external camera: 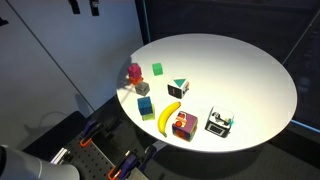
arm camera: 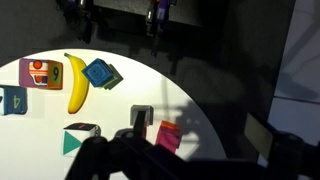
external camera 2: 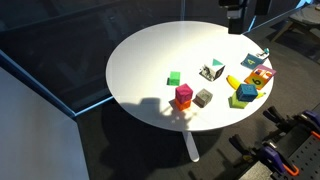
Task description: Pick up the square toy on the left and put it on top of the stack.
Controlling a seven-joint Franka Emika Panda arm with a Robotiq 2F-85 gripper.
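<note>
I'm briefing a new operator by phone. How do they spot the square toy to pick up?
On the round white table, find the yellow banana; the square toy sits just past its tip nearer the table's middle. Dark faces, one white face and a green triangle set it apart from the plain green cube and the white-framed black cube.

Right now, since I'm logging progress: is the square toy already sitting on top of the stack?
No, the square toy rests on the table, clearly apart from the stack.
</note>
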